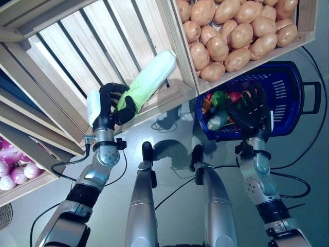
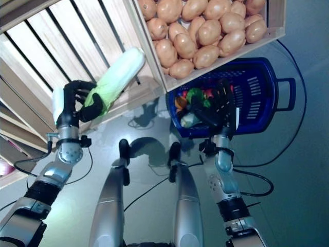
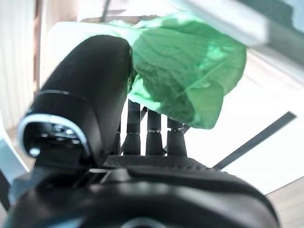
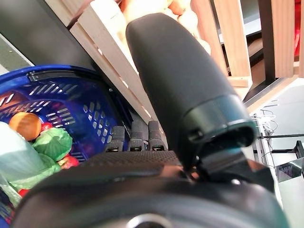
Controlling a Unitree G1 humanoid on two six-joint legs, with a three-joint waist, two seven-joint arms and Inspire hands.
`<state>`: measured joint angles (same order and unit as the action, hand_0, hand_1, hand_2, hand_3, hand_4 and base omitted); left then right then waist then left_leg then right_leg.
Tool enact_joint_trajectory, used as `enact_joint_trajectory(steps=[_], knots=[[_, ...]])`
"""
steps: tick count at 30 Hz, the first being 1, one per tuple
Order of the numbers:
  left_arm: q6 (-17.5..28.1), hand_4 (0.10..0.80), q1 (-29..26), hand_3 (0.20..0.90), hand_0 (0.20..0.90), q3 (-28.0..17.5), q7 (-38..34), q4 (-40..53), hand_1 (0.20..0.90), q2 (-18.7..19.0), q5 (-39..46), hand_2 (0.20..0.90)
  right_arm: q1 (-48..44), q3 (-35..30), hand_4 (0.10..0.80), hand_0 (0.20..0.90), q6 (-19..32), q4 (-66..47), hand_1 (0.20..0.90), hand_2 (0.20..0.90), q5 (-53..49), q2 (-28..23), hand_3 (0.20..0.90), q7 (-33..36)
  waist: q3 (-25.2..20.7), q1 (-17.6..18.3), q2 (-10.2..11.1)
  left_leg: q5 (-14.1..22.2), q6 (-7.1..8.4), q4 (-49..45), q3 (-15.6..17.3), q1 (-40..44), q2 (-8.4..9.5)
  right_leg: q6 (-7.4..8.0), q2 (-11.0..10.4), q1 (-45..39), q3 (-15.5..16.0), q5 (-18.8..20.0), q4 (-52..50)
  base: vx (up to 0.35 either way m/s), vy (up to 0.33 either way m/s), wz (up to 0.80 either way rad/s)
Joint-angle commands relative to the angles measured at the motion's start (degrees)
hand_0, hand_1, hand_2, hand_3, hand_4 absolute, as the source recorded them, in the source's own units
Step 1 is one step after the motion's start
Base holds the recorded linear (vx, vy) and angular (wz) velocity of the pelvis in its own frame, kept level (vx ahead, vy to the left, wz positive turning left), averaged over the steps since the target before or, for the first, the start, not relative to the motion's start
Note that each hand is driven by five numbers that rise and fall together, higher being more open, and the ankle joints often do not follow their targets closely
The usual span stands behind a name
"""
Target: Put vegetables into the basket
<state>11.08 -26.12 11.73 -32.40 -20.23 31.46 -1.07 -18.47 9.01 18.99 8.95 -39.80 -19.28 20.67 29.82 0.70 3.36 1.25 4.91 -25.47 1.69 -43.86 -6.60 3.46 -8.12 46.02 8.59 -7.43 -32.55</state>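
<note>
at the far left, low in the scene, a wooden bin point(image 1: 31, 182) holds pale purple onions point(image 1: 13, 170). right of it the left hand point(image 1: 110, 105) is raised in front of an empty slatted wooden crate point(image 1: 87, 56), its fingers point(image 3: 152, 137) and thumb curled round the green leafy end of a long napa cabbage point(image 1: 149, 80); the cabbage's pale stalk end points up and to the right, over the crate's slatted inside, and the left wrist view shows the green leaves point(image 3: 190, 80) bunched against the thumb. to the right of that crate, a second wooden crate point(image 1: 303, 20) is heaped with tan potatoes point(image 1: 231, 31). just below its near edge, over the grey floor point(image 1: 169, 134), is a blue plastic basket point(image 1: 288, 98) with a dark handle point(image 1: 312, 98) on its right side; inside it lie vegetables already collected point(image 1: 221, 105), green, red and orange among them, with a pale green bagged one in the right wrist view. the right hand point(image 1: 249, 110) is at the basket's near rim, its fingers reaching over the basket's inside; whether they are curled round the rim or merely resting there cannot be told from these views.
</note>
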Motion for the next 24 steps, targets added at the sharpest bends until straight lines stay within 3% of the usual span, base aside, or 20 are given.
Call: enact_joint_trajectory(steps=[1,9,24], knots=[[10.9,0.400,-2.8,0.300,0.300,-3.9,1.5,12.8,0.300,-1.4,5.3,0.300,0.5,-5.5,0.800,0.900,3.3,-10.3,0.900,0.900,4.1,-0.7,0.900,0.1,0.0,-0.4,-0.5,-0.4,-0.70,2.0,0.6,1.8,1.62,1.18,0.1,-5.4,0.7,3.0,4.3,0.000,0.000,0.00],[13.1,0.400,-1.2,0.300,0.300,-5.2,5.3,16.7,0.300,-4.7,14.6,0.300,0.4,-5.2,0.800,0.900,3.4,-10.4,0.900,0.900,4.8,0.3,0.900,-0.1,0.0,-0.8,-0.4,-0.7,-0.91,2.9,0.9,3.6,1.73,0.87,0.4,-7.5,1.3,3.1,5.4,0.005,-0.001,0.01],[10.6,0.400,-0.4,0.300,0.300,-7.1,-0.4,19.2,0.300,-2.3,8.1,0.300,0.8,-4.7,0.800,0.900,2.7,-10.9,0.900,0.900,4.0,-1.4,0.900,-0.4,0.0,-1.1,-0.5,-0.8,-0.94,2.3,1.1,4.2,1.82,0.30,0.2,-8.4,1.7,2.7,5.0,0.001,0.002,0.00]])
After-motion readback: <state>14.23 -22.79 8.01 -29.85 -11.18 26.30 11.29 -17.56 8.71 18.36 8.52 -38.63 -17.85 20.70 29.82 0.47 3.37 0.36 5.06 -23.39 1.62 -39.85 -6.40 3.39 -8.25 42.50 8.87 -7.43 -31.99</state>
